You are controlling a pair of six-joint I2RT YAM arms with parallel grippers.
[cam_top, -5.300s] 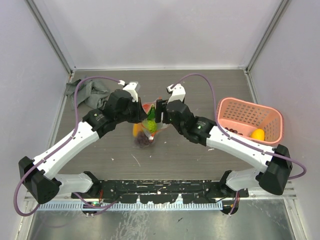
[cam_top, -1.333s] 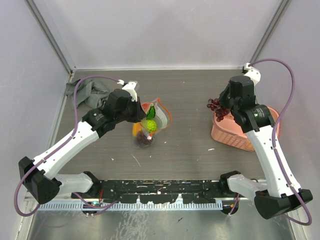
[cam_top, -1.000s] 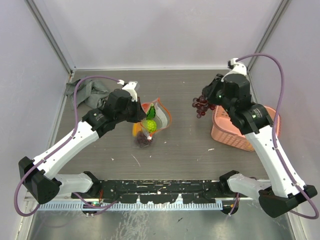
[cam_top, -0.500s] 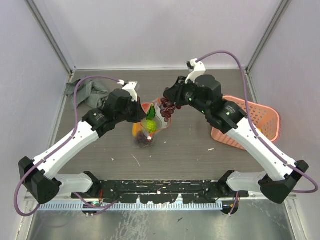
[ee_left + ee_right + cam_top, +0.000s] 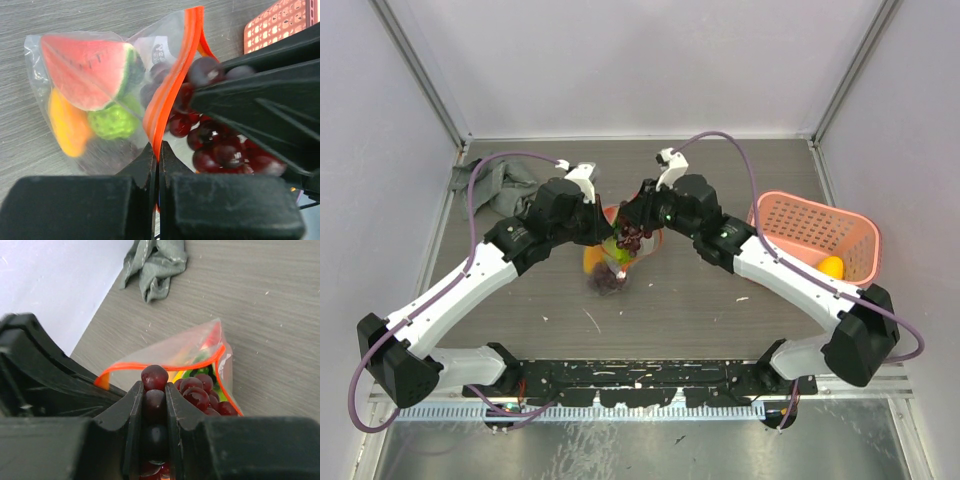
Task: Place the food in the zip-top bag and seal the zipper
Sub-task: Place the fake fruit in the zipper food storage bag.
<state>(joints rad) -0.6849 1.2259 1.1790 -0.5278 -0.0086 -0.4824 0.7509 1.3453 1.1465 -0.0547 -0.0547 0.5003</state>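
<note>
Grey table (image 5: 700,300) bears a cloth (image 5: 500,185), pink basket (image 5: 805,232) and zip-top bag (image 5: 603,272).

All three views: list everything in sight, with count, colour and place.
zip-top bag: one, clear, mid-table, mouth held open
zipper: one strip, red-orange, along the bag's open edge
watermelon slice: one, red with green rind, inside the bag
bumpy fruit: one, green, inside the bag under the watermelon
orange piece: one, orange-yellow, inside the bag
grapes: two bunches, dark red-purple, one at the bag's mouth, one inside the bag
basket: one, pink lattice, right side of table
loose fruit: one, orange-yellow, in the basket
cloth: one, grey, far left corner
table: one, grey wood grain
left gripper: black, shut on the bag's zipper edge
right gripper: black, shut on the grapes
</note>
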